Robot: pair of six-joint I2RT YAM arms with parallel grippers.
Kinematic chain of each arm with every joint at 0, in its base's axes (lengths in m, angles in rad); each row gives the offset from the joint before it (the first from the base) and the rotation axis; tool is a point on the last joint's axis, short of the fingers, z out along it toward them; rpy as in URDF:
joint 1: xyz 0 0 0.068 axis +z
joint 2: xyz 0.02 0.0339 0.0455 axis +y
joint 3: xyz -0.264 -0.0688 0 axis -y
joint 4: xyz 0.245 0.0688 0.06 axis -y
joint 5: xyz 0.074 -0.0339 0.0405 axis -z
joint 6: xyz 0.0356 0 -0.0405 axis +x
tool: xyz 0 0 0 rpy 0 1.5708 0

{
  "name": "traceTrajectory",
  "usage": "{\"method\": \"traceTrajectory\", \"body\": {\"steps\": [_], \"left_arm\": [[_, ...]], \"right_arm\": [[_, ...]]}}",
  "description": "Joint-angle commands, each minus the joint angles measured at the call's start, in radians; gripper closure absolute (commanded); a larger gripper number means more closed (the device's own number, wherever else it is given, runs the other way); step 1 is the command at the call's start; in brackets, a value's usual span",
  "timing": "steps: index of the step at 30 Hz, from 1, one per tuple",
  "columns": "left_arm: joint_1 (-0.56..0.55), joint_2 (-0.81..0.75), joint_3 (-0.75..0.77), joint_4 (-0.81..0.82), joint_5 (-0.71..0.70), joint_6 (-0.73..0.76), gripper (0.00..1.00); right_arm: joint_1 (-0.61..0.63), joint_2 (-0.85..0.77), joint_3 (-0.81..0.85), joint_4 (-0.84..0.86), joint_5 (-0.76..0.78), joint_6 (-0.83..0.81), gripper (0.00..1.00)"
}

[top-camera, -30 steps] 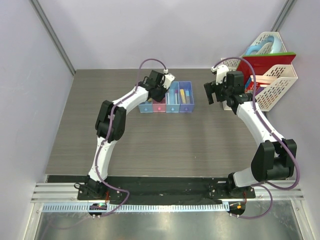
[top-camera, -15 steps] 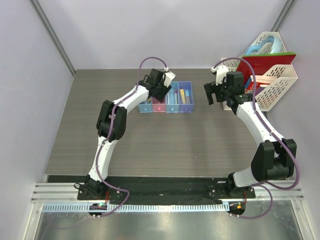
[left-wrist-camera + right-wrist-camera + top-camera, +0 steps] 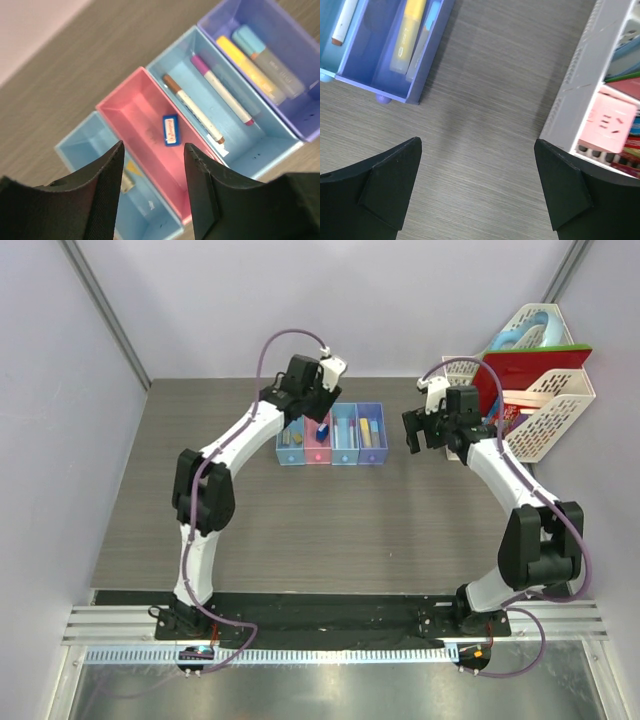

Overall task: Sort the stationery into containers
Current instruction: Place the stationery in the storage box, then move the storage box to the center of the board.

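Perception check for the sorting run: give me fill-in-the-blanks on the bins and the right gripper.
The blue cube lies in the ___ bin. The highlighter and marker share the ___ bin. The light blue bin between those holds ___ pens. The right gripper hangs over bare table, jaws ___.
Missing: pink; purple; two; open.

My left gripper [image 3: 153, 149] is black. The pink bin [image 3: 131, 114] has a blue cube [image 3: 170, 130], the purple bin [image 3: 280, 27] a yellow highlighter [image 3: 247, 68]. Counter [image 3: 75, 75]: grey-brown wood grain. Basket [image 3: 560, 410]: white lattice.
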Motion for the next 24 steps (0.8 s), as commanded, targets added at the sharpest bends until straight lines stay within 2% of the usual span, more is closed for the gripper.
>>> {"method": "traceTrajectory", "body": {"steps": [1, 6, 10, 24], "left_arm": [[-0.003, -0.166, -0.046, 0.017, -0.074, 0.011, 0.48], [0.008, -0.263, -0.248, 0.078, -0.212, 0.079, 0.48], [0.037, -0.271, -0.346, 0.083, -0.237, 0.076, 0.47], [0.051, -0.210, -0.396, 0.094, -0.251, 0.083, 0.47]], "right_arm": [[0.015, 0.052, 0.045, 0.003, -0.043, 0.056, 0.00], [0.046, 0.103, 0.083, 0.004, -0.052, 0.094, 0.00], [0.063, 0.146, 0.146, 0.004, -0.054, 0.114, 0.00], [0.120, 0.337, 0.272, 0.023, -0.041, 0.126, 0.00]]}}
